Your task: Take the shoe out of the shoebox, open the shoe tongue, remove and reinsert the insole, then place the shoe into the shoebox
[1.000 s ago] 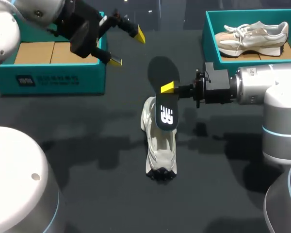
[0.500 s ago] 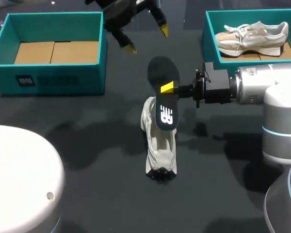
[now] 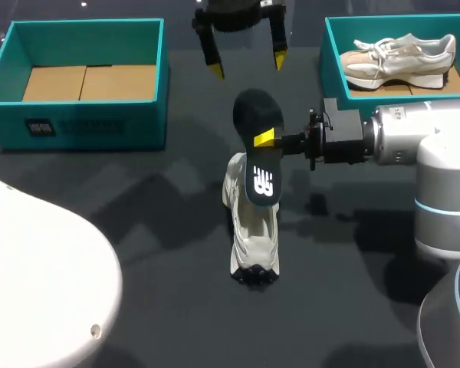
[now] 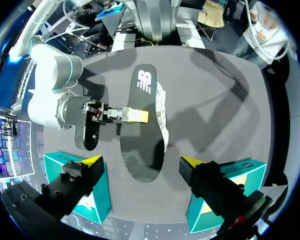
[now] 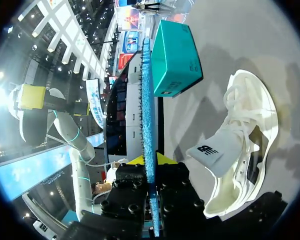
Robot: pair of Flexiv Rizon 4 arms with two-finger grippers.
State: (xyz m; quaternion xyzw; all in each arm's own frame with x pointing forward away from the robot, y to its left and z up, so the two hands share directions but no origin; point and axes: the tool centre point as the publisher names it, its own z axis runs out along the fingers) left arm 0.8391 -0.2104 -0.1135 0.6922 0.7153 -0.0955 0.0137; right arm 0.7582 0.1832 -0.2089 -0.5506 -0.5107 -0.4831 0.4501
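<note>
Locating the white shoe (image 3: 253,230) first: nearest, upright on the bench (image 3: 169,299), out of both boxes, tongue lifted. Just above it, find the black insole (image 3: 258,149), pinched at one long edge by the closed right jaws. Treat as light, thin, floppy foam; expect droop away from the pinch. Take hold at the free far end with the left jaws, spread open beyond it. Farthest left, note the empty shoebox (image 3: 77,126).
</note>
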